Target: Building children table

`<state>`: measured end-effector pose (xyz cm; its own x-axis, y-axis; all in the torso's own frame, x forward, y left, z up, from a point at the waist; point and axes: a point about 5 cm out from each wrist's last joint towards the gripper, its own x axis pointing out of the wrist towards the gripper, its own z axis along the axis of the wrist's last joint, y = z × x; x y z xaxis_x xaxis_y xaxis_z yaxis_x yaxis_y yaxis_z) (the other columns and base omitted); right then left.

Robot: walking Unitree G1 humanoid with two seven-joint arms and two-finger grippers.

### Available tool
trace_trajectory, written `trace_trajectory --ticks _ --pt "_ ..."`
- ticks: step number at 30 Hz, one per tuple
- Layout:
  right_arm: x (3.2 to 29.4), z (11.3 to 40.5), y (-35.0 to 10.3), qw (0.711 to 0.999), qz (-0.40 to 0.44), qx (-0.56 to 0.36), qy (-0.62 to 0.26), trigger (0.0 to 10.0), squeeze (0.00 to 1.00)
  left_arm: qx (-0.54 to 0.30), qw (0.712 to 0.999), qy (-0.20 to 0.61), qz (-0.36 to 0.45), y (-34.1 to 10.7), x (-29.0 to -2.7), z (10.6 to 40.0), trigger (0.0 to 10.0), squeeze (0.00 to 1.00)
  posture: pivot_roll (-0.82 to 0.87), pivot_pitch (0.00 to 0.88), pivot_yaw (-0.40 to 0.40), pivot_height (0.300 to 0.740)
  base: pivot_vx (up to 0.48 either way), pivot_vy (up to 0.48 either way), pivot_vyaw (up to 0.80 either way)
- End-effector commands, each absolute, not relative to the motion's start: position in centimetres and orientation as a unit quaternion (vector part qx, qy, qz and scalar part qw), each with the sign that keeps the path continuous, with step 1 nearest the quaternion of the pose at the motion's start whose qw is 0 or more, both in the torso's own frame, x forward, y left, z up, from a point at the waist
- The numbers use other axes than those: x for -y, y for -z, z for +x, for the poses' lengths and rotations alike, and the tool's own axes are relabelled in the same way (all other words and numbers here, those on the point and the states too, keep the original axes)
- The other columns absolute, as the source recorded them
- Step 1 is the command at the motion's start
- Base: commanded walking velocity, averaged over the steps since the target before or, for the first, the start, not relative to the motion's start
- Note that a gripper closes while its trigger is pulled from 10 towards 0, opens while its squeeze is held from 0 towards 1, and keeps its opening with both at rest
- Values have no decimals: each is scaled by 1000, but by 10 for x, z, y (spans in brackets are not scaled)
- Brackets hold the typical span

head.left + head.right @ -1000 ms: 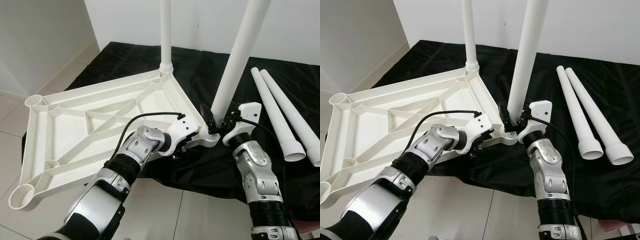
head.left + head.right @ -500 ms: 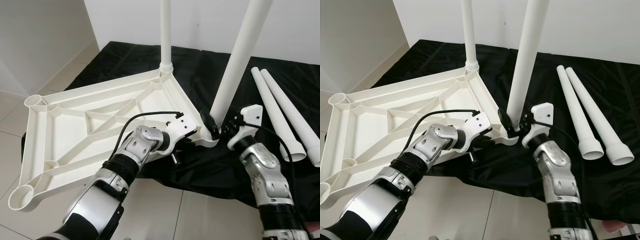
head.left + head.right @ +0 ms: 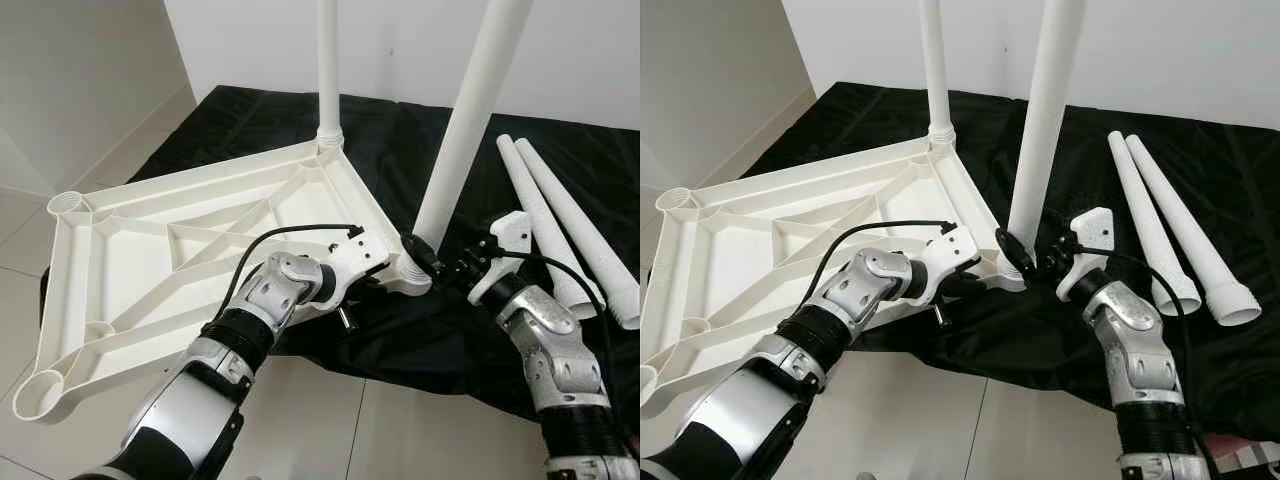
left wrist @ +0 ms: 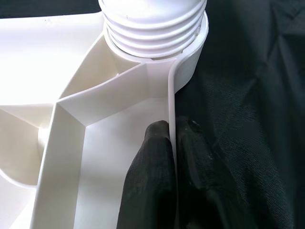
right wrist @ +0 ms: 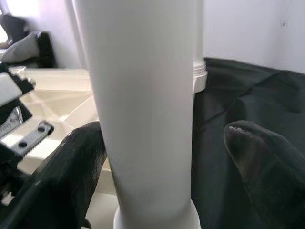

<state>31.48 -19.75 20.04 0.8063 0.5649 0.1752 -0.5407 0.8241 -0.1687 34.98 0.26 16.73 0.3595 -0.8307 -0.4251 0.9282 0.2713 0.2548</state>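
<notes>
The white table top [image 3: 180, 215] lies upside down, partly on a black cloth. One white leg [image 3: 328, 70] stands in its far corner socket, and another leg [image 3: 462, 120] stands in the near right corner socket [image 4: 152, 28]. My left gripper [image 4: 172, 131] is shut on the top's thin rim just beside that socket. My right gripper [image 3: 440, 262] is open around the base of the near leg [image 5: 143, 95]. One of its fingers [image 5: 81, 157] touches the leg, while the other finger [image 5: 259, 157] stands apart from it.
Two loose white legs [image 3: 541, 215] [image 3: 578, 230] lie side by side on the black cloth [image 3: 250, 120] to the right. The pale tiled floor [image 3: 330, 420] is in front. A white wall runs along the back.
My right gripper is still around the near leg's base and its arm has shifted a little to the right. The left gripper keeps its hold on the rim.
</notes>
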Motion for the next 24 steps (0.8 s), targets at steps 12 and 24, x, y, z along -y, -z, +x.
trace_trajectory --ticks 12,24 --pt "189 334 -188 934 -59 72 -345 10000 0 -119 784 561 239 -162 -5 349 10000 0 -153 111 99 740 0 0 0" --pt "190 339 -192 921 -63 70 -379 0 0 -121 783 560 243 -161 -6 349 10000 0 -151 116 99 740 0 0 0"
